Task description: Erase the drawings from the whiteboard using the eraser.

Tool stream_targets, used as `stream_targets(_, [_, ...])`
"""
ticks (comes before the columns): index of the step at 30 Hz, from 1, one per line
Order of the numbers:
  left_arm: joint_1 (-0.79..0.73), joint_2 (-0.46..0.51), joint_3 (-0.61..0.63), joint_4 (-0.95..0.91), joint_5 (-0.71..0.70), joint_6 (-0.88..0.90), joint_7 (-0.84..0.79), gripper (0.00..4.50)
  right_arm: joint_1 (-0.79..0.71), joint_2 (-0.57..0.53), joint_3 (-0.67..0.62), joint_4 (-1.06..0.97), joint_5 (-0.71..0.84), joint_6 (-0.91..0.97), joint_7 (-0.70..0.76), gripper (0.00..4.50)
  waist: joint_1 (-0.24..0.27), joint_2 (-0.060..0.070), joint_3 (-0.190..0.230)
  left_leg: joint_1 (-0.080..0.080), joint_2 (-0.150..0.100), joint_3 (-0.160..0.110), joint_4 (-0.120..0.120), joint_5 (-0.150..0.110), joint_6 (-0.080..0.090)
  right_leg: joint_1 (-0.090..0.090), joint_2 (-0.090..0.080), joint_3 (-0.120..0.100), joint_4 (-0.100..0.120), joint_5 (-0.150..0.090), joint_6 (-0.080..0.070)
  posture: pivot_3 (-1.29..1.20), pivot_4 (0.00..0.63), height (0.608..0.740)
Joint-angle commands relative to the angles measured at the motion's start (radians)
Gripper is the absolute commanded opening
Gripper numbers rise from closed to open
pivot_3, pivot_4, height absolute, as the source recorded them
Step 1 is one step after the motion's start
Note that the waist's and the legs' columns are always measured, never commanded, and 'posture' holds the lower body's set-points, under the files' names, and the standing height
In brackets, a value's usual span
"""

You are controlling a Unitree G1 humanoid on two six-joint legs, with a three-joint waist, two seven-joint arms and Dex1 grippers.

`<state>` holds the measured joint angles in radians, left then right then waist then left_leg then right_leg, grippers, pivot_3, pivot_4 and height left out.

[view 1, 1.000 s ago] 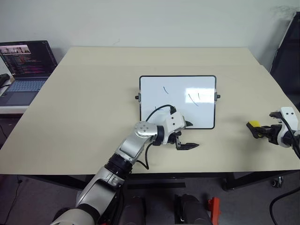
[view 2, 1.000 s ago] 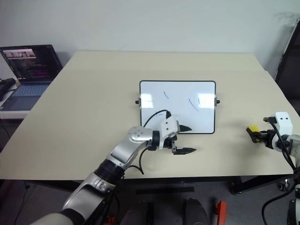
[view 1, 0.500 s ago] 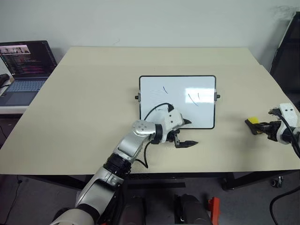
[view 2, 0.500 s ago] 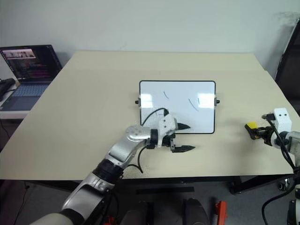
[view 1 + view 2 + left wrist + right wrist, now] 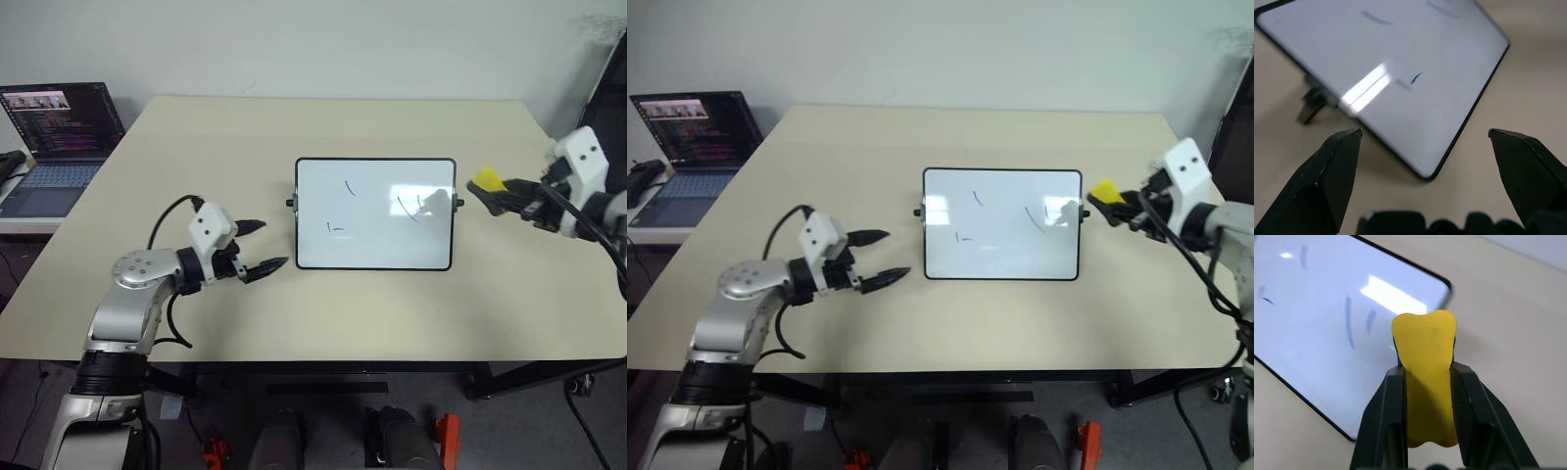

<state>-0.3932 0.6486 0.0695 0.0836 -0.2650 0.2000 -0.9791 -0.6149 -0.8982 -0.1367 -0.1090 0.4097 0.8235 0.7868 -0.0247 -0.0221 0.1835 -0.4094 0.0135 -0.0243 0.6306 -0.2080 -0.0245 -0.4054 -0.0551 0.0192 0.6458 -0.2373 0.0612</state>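
The yellow eraser point(image 5: 487, 182) is pinched in the right claw point(image 5: 502, 196) just beside the right edge of the whiteboard point(image 5: 376, 227), which stands on the desk point(image 5: 196, 176). Short pen drawings point(image 5: 405, 206) are seen on the whiteboard. The left claw point(image 5: 257, 247) is held wide open and empty, left of the whiteboard.

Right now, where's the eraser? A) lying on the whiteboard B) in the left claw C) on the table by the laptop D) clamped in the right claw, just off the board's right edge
D: the yellow eraser is pinched between the black fingers of the right claw, held in the air beside the right edge of the whiteboard; the left claw is open and empty.
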Motion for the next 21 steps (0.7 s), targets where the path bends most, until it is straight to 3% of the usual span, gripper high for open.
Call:
stream_targets(1, [-0.001, 0.008, 0.058, -0.002, -0.007, -0.086, 0.029, 4.50, -0.048, 0.014, 0.028, -0.049, 0.009, -0.006, 0.008, 0.86, 0.006, 0.000, 0.000, -0.001, 0.000, -0.001, 0.000, 0.000, 0.000, 0.000, 0.000, -0.001, 0.000, 0.000, 0.000, 0.00, 0.150, 0.740])
stream_targets(6, [0.025, 0.023, 0.112, -0.090, -0.081, -0.064, 0.022, 4.50, -0.115, 0.085, 0.131, -0.045, -0.016, -0.032, 0.009, 0.86, 0.004, 0.000, 0.000, -0.004, 0.000, -0.001, 0.000, 0.000, 0.000, -0.003, 0.000, -0.001, -0.001, 0.003, -0.005, 0.00, 0.150, 0.740])
stream_targets(21, [0.016, 0.066, 0.090, -0.152, -0.109, 0.027, 0.013, 4.50, -0.191, 0.131, 0.148, 0.012, -0.050, -0.082, 0.018, 0.86, -0.003, 0.000, 0.000, -0.005, 0.000, -0.001, 0.000, 0.000, 0.000, -0.004, 0.000, -0.002, 0.000, 0.003, -0.005, 0.00, 0.150, 0.740])
